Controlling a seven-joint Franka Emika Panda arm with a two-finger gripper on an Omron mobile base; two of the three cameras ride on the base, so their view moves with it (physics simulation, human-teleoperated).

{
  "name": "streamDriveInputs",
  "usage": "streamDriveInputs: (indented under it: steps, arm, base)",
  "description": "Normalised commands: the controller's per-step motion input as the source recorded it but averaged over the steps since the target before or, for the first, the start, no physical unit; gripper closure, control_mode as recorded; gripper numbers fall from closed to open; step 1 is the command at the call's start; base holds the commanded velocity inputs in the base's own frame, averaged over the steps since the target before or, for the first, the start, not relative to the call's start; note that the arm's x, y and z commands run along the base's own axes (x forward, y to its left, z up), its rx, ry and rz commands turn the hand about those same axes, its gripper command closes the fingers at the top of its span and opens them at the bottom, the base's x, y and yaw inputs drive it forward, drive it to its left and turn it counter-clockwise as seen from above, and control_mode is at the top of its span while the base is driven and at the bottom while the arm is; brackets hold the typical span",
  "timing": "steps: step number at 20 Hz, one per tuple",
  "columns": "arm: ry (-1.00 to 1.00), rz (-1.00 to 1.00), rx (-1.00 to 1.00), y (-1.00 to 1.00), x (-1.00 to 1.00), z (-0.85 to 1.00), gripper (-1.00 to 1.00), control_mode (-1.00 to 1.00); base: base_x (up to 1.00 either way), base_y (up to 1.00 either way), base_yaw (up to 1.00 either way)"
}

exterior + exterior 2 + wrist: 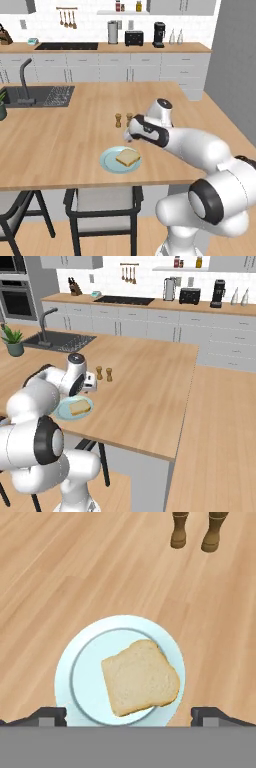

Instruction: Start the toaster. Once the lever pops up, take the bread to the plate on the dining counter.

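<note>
The bread (140, 677), a tan slice with a darker crust, lies flat on the pale blue-green plate (65, 677). Nothing is touching it. My gripper (129, 718) hangs just above them, open, its fingertips (50, 716) spread wider than the slice. From the base, the plate (106, 161) with the bread (128, 158) sits near the front edge of the dining counter (65, 140), under the gripper (130, 138). The black toaster (134, 38) stands far off on the back worktop. The right base view shows the plate (62, 411), bread (80, 407) and toaster (190, 295) too.
Two small brown shakers (123, 119) stand just behind the plate. A sink (42, 95) with a dark tap is set in the counter's far left, and a potted plant (14, 341) stands next to it. Stools (102, 200) sit under the front edge. A coffee machine (159, 34) is beside the toaster.
</note>
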Motion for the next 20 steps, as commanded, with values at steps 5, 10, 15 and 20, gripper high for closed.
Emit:
streamDriveInputs:
  steps: [5,10,15,20]
  arm:
    - [0.03,-0.03,-0.05,-0.06,-0.86,0.62,-1.0,-1.0]
    - [0.0,-0.01,-0.06,-0.33,-1.0,0.32,-1.0,-1.0]
    - [-0.02,-0.04,0.0,-0.47,-1.0,0.0,-1.0,-1.0]
    - [-0.06,-0.07,0.0,-0.51,-1.0,0.0,-1.0,-1.0]
  base:
    - [0.0,0.0,0.0]
    - [0.0,0.0,0.0]
    - [0.0,0.0,0.0]
    - [0.0,0.0,0.0]
